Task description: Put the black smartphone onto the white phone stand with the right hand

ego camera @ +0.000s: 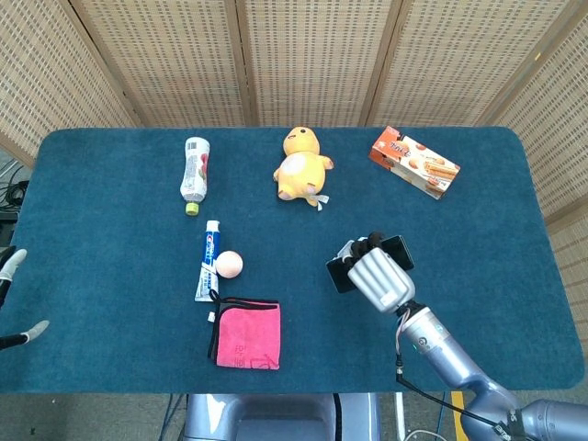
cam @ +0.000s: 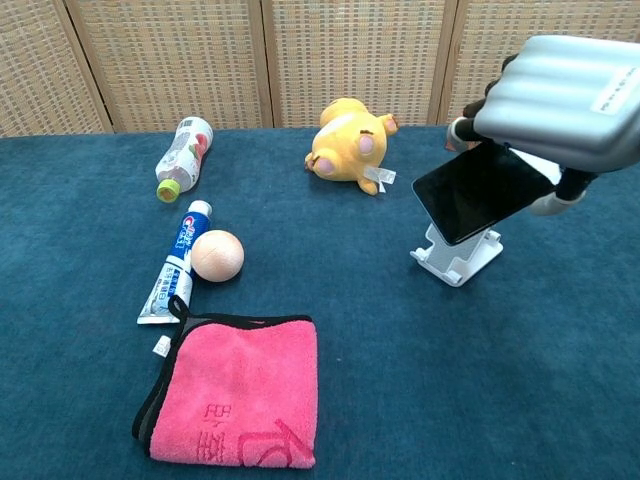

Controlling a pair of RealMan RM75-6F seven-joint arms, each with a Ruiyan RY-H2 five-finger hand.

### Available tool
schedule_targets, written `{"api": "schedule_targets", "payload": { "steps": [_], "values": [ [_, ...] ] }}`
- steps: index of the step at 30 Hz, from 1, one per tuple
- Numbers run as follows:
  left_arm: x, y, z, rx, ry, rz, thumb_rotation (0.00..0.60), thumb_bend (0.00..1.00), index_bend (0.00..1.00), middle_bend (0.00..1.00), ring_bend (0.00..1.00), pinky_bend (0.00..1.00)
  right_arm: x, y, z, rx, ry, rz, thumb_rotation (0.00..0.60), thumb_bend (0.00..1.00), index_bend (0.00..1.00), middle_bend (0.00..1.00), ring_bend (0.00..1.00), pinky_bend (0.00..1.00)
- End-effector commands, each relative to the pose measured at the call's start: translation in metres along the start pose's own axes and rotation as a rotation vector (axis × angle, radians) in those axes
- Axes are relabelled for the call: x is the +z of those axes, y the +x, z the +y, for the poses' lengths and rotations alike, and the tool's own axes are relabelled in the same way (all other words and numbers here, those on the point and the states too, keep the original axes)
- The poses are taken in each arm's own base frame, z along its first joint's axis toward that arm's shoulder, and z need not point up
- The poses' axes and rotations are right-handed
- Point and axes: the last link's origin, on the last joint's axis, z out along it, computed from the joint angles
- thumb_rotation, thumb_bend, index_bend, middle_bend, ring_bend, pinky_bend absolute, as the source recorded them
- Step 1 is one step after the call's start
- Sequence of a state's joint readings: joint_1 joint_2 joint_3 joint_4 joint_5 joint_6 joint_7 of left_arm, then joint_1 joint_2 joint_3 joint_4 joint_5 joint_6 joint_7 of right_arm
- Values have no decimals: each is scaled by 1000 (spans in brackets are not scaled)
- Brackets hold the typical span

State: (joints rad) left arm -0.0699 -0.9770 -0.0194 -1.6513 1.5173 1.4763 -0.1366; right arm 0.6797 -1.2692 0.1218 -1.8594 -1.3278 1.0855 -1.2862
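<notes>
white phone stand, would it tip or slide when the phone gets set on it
The white phone stand looks thin and light, so it may slide on the table. Its wide base probably resists tipping. The black smartphone looks rigid.

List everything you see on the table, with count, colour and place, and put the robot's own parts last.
bottle: 1, white, green cap, lying far left.
plush: 1, yellow, far centre.
snack box: 1, orange, far right.
toothpaste: 1, white and blue, left of centre.
ball: 1, peach, against the toothpaste.
cloth: 1, pink, black edging, near edge.
stand: 1, white, right of centre.
phone: 1, black, held in the air above the stand.
table: 1, dark blue cover.
right hand: 1, silver, holds the phone.
left hand: only fingertips show, left edge.
</notes>
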Motion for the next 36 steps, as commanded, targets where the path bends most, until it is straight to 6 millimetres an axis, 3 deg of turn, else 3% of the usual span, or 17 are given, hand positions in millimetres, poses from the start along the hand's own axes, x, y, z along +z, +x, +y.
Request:
{"api": "schedule_targets", "payload": {
  "steps": [1,5,12,36],
  "values": [
    [1,1,-1,-4,0,-5,600,0,0,0,0,0,19,11,-2,-163,-15,18,600,363,467,515,460,392],
    [1,2,-2,-10,-1,-7,600,0,0,0,0,0,31,10,-4,-302,-17,-2,600,363,467,513,460,392],
    [6,2,-5,-15,7,-25,600,0,0,0,0,0,49,5,-18,-391,-7,-95,600,363,467,505,460,392],
    [13,2,-7,-28,22,-52,600,0,0,0,0,0,60,-3,-70,-655,49,-220,600,363,467,435,434,392]
  ]
}}
